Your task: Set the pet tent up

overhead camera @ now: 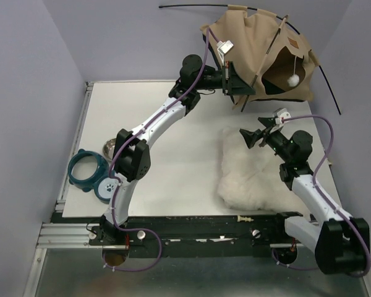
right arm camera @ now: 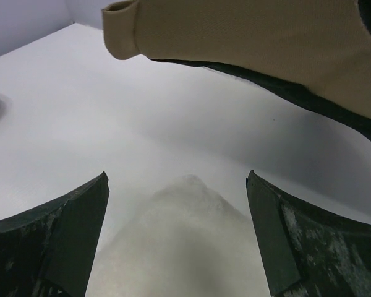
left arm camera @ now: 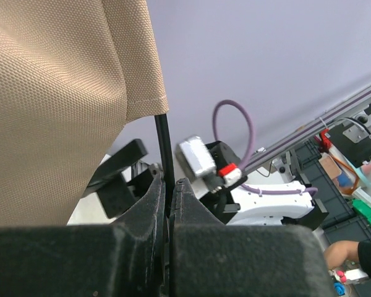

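Clamped with the left tool [left arm camera: 168, 204] on a thin black pole [left arm camera: 163, 142] of the pet tent [overhead camera: 253, 43], both fingers [left arm camera: 142, 204] pressed together around it just under the tan fabric hem. Reached out over the far part of the tabletop [overhead camera: 191, 161], up against the tent's left side. Spread wide at the right tool [overhead camera: 247, 136], nothing between its fingers [right arm camera: 62, 235], poised above the far end of the white fluffy cushion [overhead camera: 247, 179] and apart from the tent. Beyond both, at the tabletop's far right corner, the tent itself: partly raised, tan cloth sagging in folds, black trim along the bottom, a white pom-pom [overhead camera: 293, 79] hanging at the dark opening and a small brown label [overhead camera: 292, 43] above it. Curving out past the cloth at top and right, more thin black poles. Along the right side of the tabletop, the cushion, lying flat. By the left edge, a small metal bowl [overhead camera: 110, 148], a teal ring-shaped dish [overhead camera: 85, 167] and a blue bowl with a paw print [overhead camera: 108, 189], close together
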You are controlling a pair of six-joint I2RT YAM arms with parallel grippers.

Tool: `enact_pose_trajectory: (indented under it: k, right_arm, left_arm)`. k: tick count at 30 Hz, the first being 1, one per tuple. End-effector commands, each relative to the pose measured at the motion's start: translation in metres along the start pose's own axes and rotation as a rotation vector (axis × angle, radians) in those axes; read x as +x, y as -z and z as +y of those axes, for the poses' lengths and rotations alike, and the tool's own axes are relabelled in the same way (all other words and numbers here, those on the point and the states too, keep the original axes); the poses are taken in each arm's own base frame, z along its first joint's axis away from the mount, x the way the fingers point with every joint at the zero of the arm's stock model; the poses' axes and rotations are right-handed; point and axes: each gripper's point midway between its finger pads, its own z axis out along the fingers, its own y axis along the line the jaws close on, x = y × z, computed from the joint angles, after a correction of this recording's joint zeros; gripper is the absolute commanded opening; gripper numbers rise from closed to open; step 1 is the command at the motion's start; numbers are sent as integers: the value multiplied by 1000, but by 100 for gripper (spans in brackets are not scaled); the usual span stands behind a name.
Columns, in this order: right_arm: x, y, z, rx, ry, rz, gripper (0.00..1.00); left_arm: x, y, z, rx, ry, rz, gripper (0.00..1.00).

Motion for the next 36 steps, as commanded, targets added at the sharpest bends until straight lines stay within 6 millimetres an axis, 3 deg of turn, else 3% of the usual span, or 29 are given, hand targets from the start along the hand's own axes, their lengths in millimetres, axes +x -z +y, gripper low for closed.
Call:
enact_pose_trajectory:
  k: [1,8,20,23,28,36]
  right_arm:
    - [-36,-23,0,-47,27,-180,100]
    - [-48,-53,3,-90,57,-251,100]
    - [-60,-87,9,-140,-4,-295,100]
    - [-66,-93,6,-134,-27,-307,95]
    - [-71,-96,2,-108,-66,-317,74]
    - [-58,-83,21,-192,-43,-289,16]
  left_arm:
    - [-15,-1,16,-21,-42,-64,0]
    - [-15,-2,18,-29,-39,-70,0]
    - [-17,-5,22,-45,-38,-69,0]
    - [-18,-5,24,-51,-40,-71,0]
    - [-17,-6,27,-60,-39,-72,0]
    - [-25,-8,29,-73,-78,-91,0]
